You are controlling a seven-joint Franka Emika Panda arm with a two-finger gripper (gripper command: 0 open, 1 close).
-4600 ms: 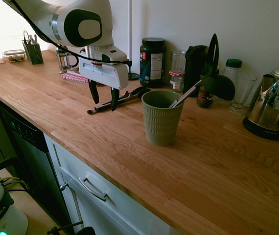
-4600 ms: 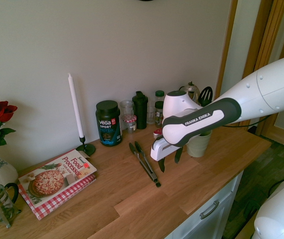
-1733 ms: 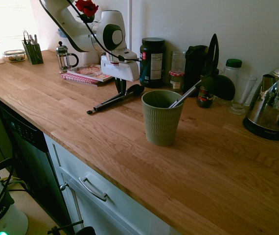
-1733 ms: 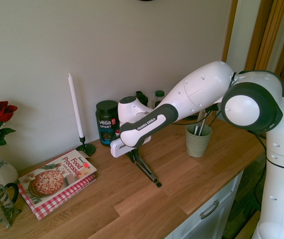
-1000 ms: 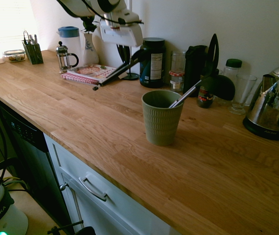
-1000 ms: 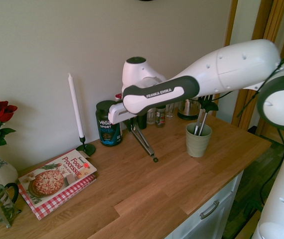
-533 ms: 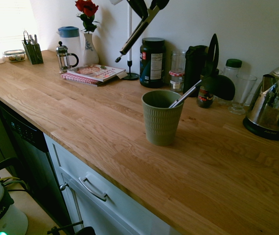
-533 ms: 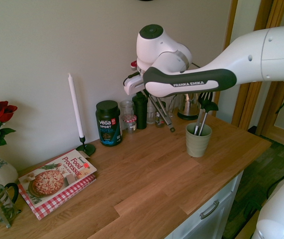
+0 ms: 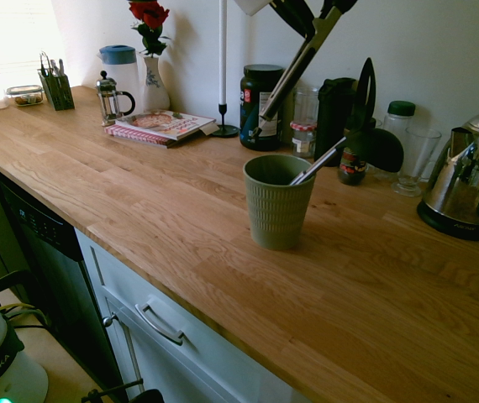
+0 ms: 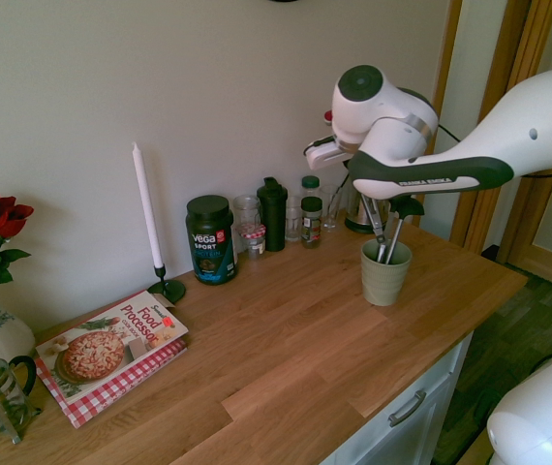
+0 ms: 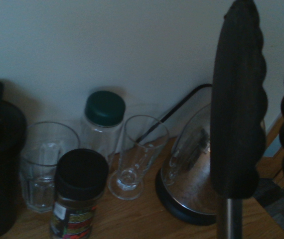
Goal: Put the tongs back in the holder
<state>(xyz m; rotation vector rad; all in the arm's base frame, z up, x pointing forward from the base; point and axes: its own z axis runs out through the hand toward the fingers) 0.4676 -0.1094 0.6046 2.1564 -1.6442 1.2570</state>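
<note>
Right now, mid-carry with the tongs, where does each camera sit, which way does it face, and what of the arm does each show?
First exterior view: off the counter's front edge, looking along it toward the wall; only the gripper shows at the top, shut on the tongs.
Second exterior view: high at the opposite end; the arm enters from the right, above the holder.
Wrist view: faces the wall's jars and kettle; the tongs' black tips in front.
Shared: both exterior views show tongs, holder, candle.

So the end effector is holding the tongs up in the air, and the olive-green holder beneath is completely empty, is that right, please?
Not quite. The end effector does hold the tongs in the air, but the olive-green holder is not empty: a black ladle already stands in it, its silver handle leaning on the rim, as the first exterior view shows.
</note>
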